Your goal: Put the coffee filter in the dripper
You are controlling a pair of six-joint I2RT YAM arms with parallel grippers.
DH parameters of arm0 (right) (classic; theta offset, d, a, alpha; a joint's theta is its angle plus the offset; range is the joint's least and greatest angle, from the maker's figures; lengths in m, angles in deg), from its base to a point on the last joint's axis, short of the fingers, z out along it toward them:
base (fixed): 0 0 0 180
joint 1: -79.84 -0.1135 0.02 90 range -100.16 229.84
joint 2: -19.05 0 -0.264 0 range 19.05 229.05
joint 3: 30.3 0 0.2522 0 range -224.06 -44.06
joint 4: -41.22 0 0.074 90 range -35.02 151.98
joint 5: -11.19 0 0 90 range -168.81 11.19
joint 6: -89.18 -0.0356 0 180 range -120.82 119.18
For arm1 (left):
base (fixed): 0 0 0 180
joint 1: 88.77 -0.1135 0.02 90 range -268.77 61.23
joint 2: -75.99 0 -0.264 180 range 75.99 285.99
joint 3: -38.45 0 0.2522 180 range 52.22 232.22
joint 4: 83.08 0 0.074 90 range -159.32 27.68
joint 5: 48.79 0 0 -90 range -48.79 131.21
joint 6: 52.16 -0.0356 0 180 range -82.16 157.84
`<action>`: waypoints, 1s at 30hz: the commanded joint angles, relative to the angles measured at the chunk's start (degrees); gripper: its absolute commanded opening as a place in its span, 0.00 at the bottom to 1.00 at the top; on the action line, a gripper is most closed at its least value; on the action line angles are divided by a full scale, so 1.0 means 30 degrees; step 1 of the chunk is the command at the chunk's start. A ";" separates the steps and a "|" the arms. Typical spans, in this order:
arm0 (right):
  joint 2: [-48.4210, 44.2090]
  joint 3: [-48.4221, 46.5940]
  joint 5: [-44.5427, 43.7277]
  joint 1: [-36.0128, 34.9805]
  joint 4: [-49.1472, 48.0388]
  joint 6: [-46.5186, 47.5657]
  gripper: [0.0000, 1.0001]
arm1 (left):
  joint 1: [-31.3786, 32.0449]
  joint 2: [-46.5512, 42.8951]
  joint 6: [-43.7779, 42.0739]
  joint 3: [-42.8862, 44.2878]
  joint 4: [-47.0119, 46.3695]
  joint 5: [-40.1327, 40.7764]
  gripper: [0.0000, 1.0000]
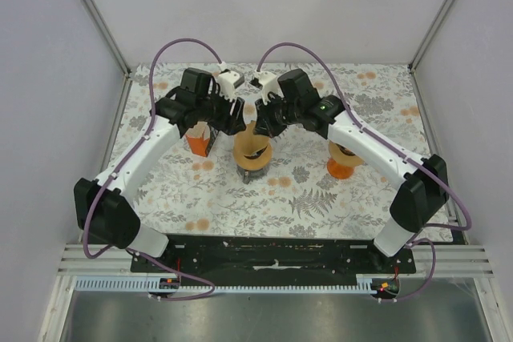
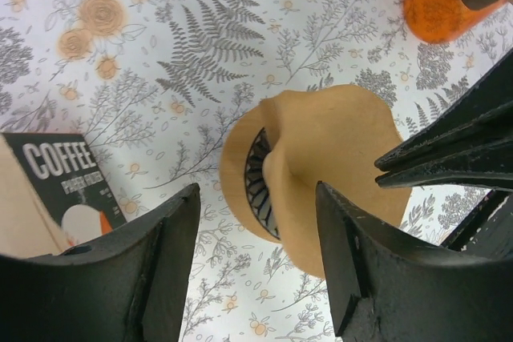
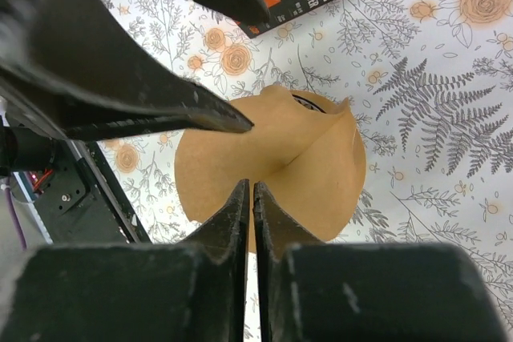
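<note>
Filter (image 1: 253, 146) sits askew on dripper (image 2: 260, 182) mid-frame, left gripper (image 2: 256, 202) fingers apart above it, right gripper (image 3: 252, 190) closed just above it; we should seat the cone centred before releasing

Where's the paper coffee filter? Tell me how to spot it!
Look at the middle of the flowery tablecloth. There sits the coffee filter, a floppy paper cone. Unlike the orange-and-black box to its left and the bright orange container to its right, it is plain tan paper.
</note>
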 commanded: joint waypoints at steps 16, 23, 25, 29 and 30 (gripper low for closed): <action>0.6365 -0.5704 -0.5297 -0.2261 0.4906 0.0509 0.00 | -0.2304 -0.1392 0.5380 -0.1812 -0.0700 -0.1908 0.63; 0.7567 -0.6143 -0.6001 -0.2877 0.5492 0.0567 0.00 | -0.2304 -0.1246 0.6290 -0.3188 -0.1843 -0.2611 0.60; 0.7772 -0.6085 -0.6001 -0.2965 0.5521 0.0538 0.00 | -0.2304 -0.1216 0.6379 -0.3453 -0.2049 -0.2612 0.59; 0.8036 -0.6114 -0.5913 -0.3082 0.5492 0.0479 0.00 | -0.2304 -0.1158 0.6642 -0.3864 -0.2459 -0.2583 0.55; 0.8153 -0.6172 -0.5913 -0.3111 0.5463 0.0479 0.00 | -0.2304 -0.1099 0.6730 -0.3980 -0.2576 -0.2699 0.53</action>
